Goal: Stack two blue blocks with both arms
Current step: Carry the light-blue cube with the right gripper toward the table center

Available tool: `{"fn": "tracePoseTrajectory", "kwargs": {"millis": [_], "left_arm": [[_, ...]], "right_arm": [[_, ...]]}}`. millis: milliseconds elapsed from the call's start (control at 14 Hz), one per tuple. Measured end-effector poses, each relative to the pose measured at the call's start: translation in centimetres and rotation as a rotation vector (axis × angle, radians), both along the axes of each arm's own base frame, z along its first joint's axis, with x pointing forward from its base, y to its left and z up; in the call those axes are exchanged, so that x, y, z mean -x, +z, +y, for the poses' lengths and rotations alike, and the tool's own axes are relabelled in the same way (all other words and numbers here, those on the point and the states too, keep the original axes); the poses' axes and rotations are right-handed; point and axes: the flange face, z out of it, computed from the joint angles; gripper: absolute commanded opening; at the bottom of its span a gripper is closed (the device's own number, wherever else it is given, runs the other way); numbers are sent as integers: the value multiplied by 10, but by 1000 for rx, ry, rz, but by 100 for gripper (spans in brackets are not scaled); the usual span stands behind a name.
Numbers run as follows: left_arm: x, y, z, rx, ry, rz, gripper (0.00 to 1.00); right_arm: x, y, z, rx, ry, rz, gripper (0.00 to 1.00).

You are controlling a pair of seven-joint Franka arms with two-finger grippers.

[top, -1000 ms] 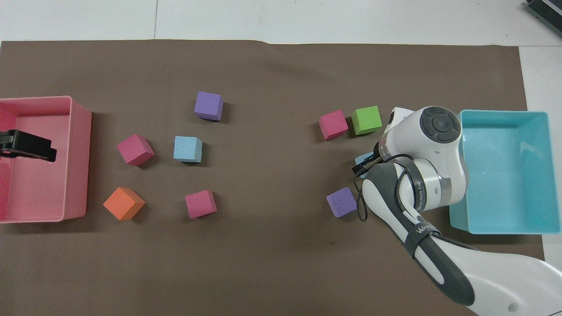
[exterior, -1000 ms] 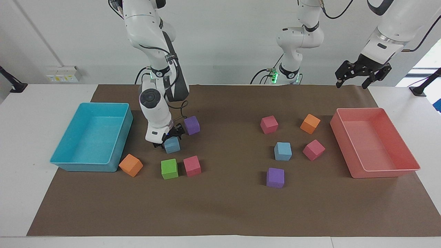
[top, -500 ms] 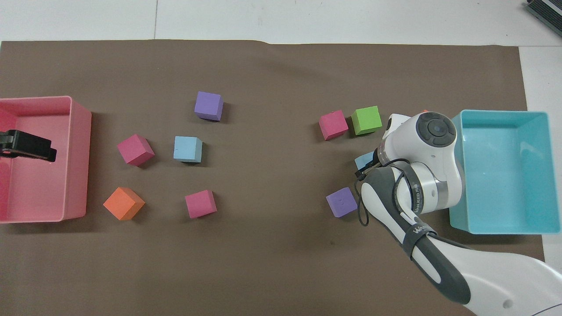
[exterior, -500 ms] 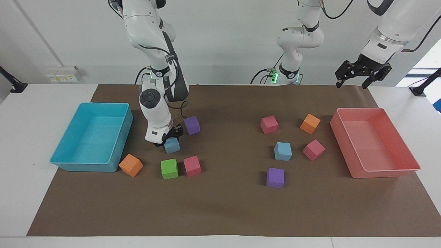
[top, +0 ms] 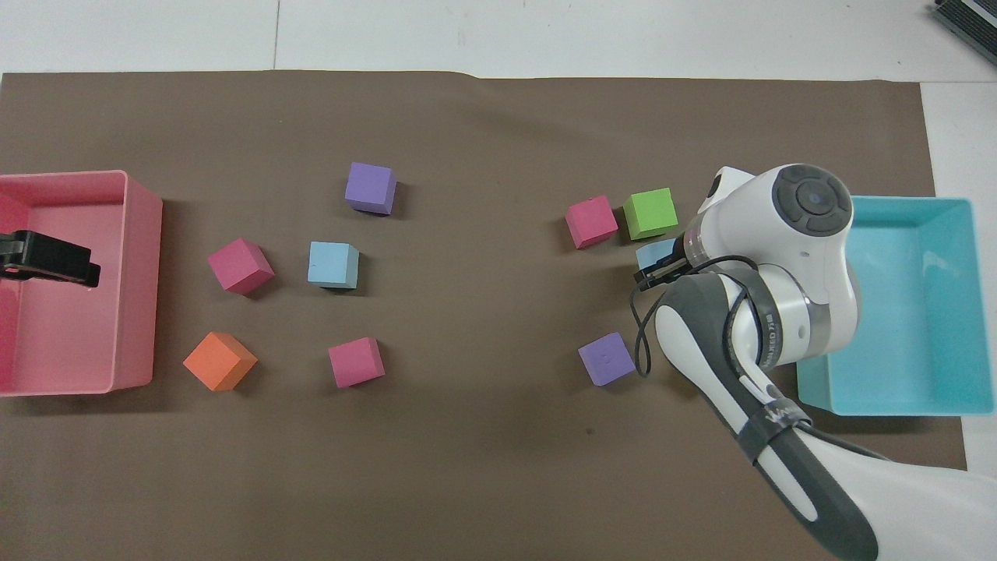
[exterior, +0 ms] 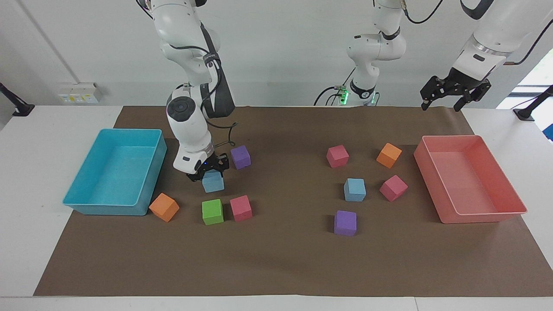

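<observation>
One blue block (exterior: 213,182) (top: 654,252) is gripped by the right hand (exterior: 208,169) (top: 660,269), whose fingers are closed on the block's upper sides near the right arm's end of the table (exterior: 285,263) (top: 483,436). That block is not touching the brown mat. It is found just nearer to the robots than the green block (exterior: 212,211) (top: 649,213) and the pink block (exterior: 240,207) (top: 591,221), and farther from them than a purple block (exterior: 240,157) (top: 606,359). The cyan tray (exterior: 86,203) (top: 950,312) is seen beside it, toward the right arm's end. The second blue block (exterior: 354,189) (top: 332,264) is seen resting on the mat toward the left arm's end, well apart from the first, between another pink block (exterior: 393,188) (top: 240,266) and the middle of the table. The left hand (exterior: 453,93) (top: 58,263) is held up over the pink tray (exterior: 488,216) (top: 140,312), its fingers spread wide with nothing between them, and that arm is kept waiting.
</observation>
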Motion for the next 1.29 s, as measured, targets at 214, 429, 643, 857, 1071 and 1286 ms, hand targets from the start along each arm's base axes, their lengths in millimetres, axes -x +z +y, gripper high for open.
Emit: {"fn": "tracePoseTrajectory", "kwargs": {"millis": [214, 429, 643, 857, 1071, 1286], "left_arm": [[0, 0, 0, 0, 0, 0, 100], [0, 0, 0, 0, 0, 0, 100], [0, 0, 0, 0, 0, 0, 100], [0, 0, 0, 0, 0, 0, 100], [0, 0, 0, 0, 0, 0, 100], [0, 0, 0, 0, 0, 0, 100]], "right_arm": [[-2, 22, 34, -13, -68, -23, 0], [6, 31, 95, -26, -105, -41, 0], [10, 20, 149, -27, -102, -37, 0], [9, -5, 210, -23, -122, -27, 0], [10, -32, 245, -12, -113, -12, 0], [18, -52, 267, 2, -107, 5, 0]]}}
